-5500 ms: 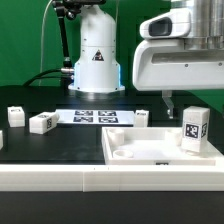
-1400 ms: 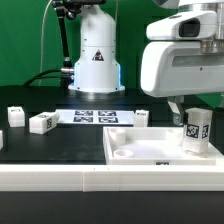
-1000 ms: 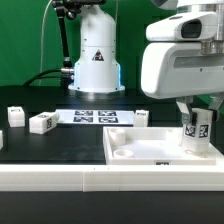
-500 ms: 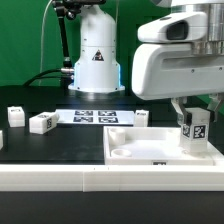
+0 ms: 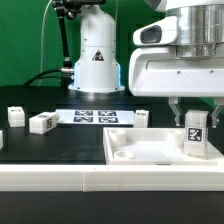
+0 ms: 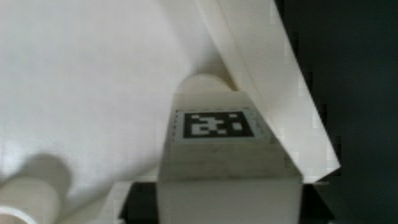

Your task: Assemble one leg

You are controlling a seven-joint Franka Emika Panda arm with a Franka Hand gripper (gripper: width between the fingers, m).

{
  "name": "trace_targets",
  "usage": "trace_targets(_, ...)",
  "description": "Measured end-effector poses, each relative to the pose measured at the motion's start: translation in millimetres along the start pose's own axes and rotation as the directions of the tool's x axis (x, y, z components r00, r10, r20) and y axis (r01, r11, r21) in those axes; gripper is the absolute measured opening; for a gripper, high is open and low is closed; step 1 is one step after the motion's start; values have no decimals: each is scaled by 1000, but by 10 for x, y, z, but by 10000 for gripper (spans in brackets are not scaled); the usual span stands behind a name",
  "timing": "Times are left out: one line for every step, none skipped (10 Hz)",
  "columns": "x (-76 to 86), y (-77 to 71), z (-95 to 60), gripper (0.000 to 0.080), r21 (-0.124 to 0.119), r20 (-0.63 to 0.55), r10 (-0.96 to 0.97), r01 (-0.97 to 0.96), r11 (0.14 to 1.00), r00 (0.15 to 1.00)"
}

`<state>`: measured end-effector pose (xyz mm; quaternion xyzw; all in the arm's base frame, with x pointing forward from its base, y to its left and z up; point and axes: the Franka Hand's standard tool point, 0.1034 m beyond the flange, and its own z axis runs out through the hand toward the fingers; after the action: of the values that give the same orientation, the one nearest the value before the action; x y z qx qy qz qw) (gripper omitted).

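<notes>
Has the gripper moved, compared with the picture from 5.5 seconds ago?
Yes. Against the tray, the gripper shifted down slightly and now straddles the leg.

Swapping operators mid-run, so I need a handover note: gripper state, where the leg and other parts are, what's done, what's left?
Gripper: closed on the leg, fingers either side of the leg's top, clamping it.
Leg: upright in the tray, in its corner on the exterior view's right. The wrist view shows it against the tray's wall.
Four loose legs lie on the table: three on the exterior view's left, one behind the tray by the marker board.
Done: arm positioned over the leg.
Left: probably fix it to the tray. Can't tell if it's already seated.
</notes>
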<state>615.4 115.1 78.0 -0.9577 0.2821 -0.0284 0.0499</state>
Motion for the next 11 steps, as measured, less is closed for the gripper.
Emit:
trace_targets(5, -4, 3, 291, -5, -14, 214, -214, 977, 977)
trace_targets(9, 0, 1, 291, -7, -13, 285, -285, 958, 958)
trace_targets(18, 10, -1, 291, -1, -2, 348, -348, 937, 937)
trace_targets(19, 13, -2, 291, 1, 2, 374, -374, 928, 928)
trace_targets(16, 13, 2, 297, 1, 3, 382, -382, 924, 924)
trace_targets(16, 11, 2, 297, 1, 3, 354, -354, 935, 935)
trace_targets(15, 10, 1, 500, 1, 3, 345, -345, 939, 939)
trace_targets(10, 13, -5, 500, -9, 10, 248, -248, 969, 969)
trace_targets(-3, 2, -14, 622, -15, 20, 130, -130, 991, 991)
trace_targets(-20, -3, -15, 641, -19, 30, 53, -52, 998, 998)
trace_targets(-29, -2, -19, 641, -22, 40, -79, 80, 997, 996)
